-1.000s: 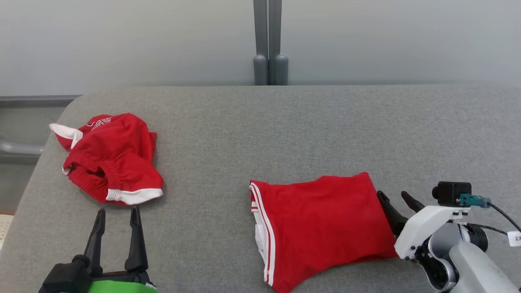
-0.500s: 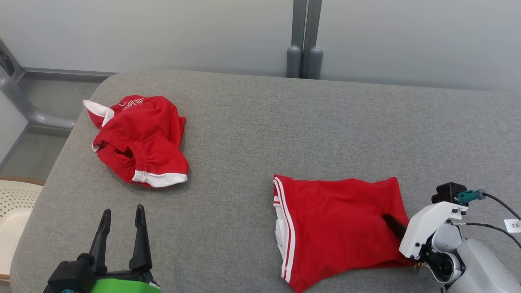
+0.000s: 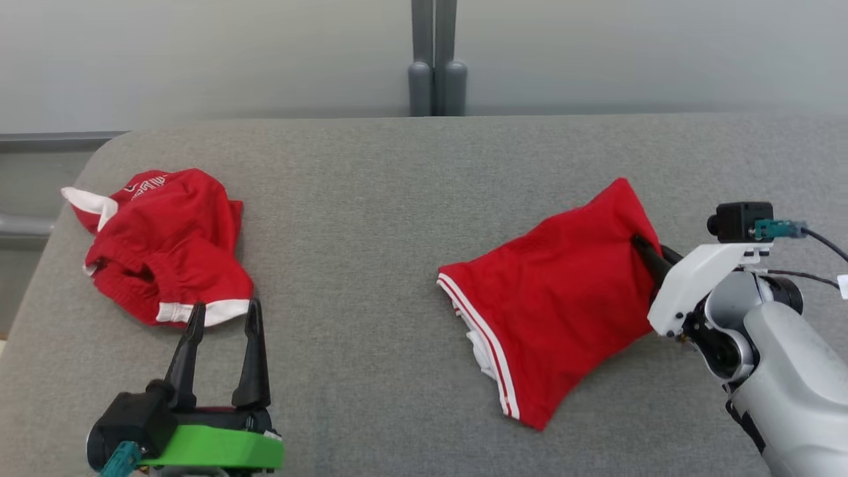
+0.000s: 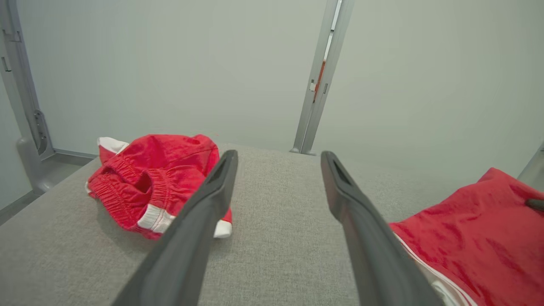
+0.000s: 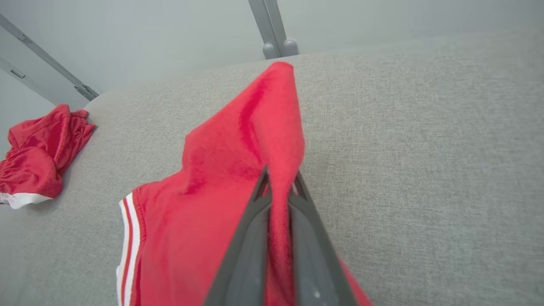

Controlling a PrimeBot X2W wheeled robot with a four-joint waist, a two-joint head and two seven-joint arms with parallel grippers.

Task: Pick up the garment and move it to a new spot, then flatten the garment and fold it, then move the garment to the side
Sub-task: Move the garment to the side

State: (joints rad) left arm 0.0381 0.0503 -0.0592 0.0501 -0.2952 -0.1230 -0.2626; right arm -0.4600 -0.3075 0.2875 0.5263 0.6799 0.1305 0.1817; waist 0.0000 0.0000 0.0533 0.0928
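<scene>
**Right end effector (image 3: 652, 252) has the garment (image 3: 563, 291) pinched**

Clamped shut on its right edge. Garment's on the right side of the grey desk (image 3: 371, 218). Left end effector (image 3: 224, 306) hangs wide open near left, just by a crumpled red heap (image 3: 165, 245).

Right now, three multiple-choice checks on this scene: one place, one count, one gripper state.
1. Where on the grey fabric surface is the crumpled red garment with white trim? A left end B centre C right end
2. How many red garments lie on it? A one B two C three
3. The right gripper is: A open B shut on the red garment with white stripes C shut on nothing
Answers: 1A, ahead of the left gripper; 2B, one crumpled, one striped; 3B, red cloth pinched between its fingers.
</scene>
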